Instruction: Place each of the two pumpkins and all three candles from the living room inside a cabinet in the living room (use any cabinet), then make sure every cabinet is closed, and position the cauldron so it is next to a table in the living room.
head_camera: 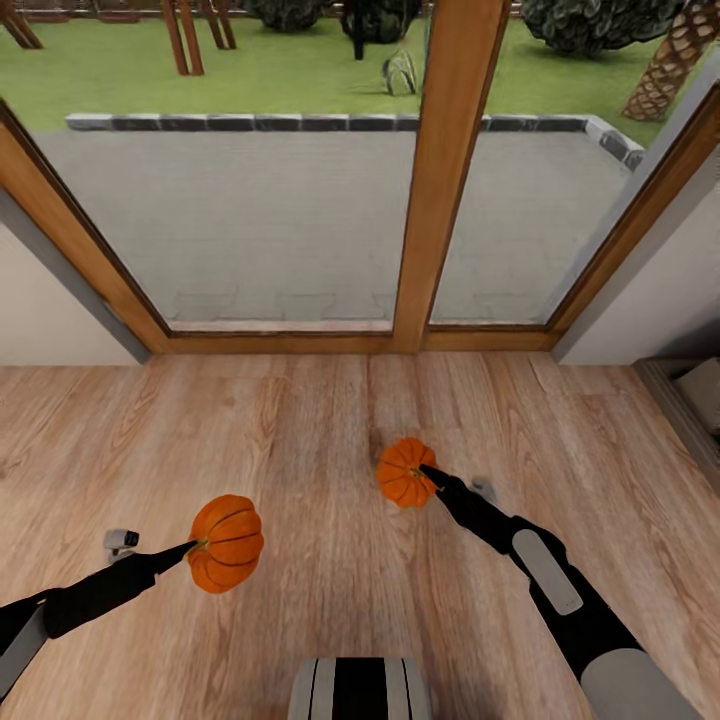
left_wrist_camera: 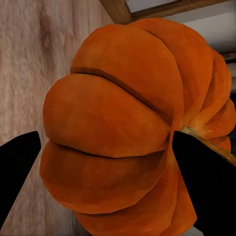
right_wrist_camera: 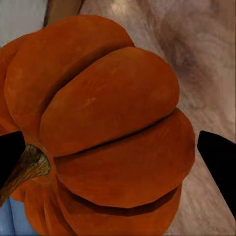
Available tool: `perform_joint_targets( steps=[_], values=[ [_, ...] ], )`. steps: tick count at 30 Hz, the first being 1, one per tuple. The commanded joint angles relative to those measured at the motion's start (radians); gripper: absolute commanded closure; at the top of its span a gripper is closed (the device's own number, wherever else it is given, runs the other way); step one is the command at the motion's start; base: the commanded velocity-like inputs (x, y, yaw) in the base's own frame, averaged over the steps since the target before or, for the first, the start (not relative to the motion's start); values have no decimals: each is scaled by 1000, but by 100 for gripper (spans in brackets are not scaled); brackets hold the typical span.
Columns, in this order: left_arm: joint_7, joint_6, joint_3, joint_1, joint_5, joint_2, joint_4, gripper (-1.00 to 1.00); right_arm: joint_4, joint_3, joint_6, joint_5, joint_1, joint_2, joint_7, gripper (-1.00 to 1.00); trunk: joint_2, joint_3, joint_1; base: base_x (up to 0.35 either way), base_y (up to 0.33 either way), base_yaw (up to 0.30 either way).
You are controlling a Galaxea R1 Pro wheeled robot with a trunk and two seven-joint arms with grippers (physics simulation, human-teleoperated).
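Note:
Two ribbed orange pumpkins hang above the wooden floor, one in each hand. My left gripper (head_camera: 197,546) is shut on the left pumpkin (head_camera: 226,543) near its stem; up close this pumpkin (left_wrist_camera: 128,128) sits between two black fingers (left_wrist_camera: 204,182). Further right, my right gripper (head_camera: 425,473) is shut on the other pumpkin (head_camera: 403,472). In the right wrist view that pumpkin (right_wrist_camera: 108,132) shows its brown stem beside one finger (right_wrist_camera: 219,160). Candles, cabinet and cauldron are out of view.
A large glass door with a wooden frame (head_camera: 440,180) stands straight ahead, a patio and lawn beyond it. White walls flank it on both sides. A grey-beige piece of furniture (head_camera: 690,400) juts in at the right edge. Plank floor (head_camera: 320,420) lies open ahead.

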Motion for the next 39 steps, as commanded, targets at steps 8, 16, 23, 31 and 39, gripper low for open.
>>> perform_joint_targets(
  steps=[8,16,23,31,39],
  values=[
    [6,9,-3,0,1,0,1,100,-36,3,-1,12,0,1,-1,100,2,30,-4,0,0,0],
    [7,9,-2,0,-1,0,1,100,-36,3,-2,14,0,2,-2,100,4,61,-7,0,0,0],
    [6,9,0,0,1,0,1,100,-37,4,-10,16,0,3,-5,100,5,90,-10,0,0,30],
    [-3,9,6,0,8,3,0,100,-36,4,-13,15,1,3,-5,100,6,107,-11,0,0,186],
    [4,8,5,0,2,1,0,100,-36,4,-13,15,1,3,-5,100,6,117,-11,0,0,205]
  ],
)
